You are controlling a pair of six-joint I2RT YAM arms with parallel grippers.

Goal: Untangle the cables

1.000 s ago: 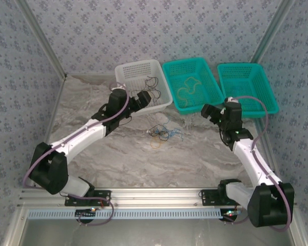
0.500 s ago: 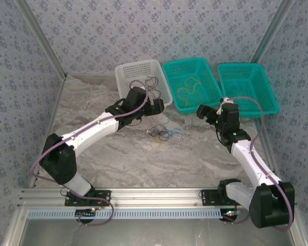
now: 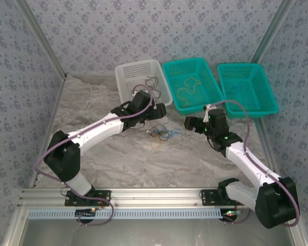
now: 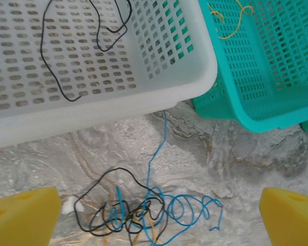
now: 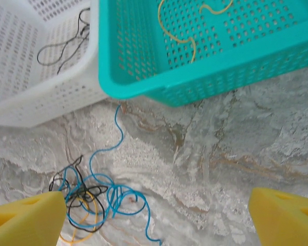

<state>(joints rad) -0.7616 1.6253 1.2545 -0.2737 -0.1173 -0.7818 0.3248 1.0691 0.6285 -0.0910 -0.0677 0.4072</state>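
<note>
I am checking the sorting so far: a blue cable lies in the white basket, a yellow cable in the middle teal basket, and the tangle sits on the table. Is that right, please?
Not quite. The left wrist view shows that the cable in the white basket is black, not blue. The yellow cable does lie in the middle teal basket, and the tangle sits on the table.

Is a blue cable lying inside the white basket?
No, the white basket holds a black cable; the blue cable lies on the table outside it.
</note>
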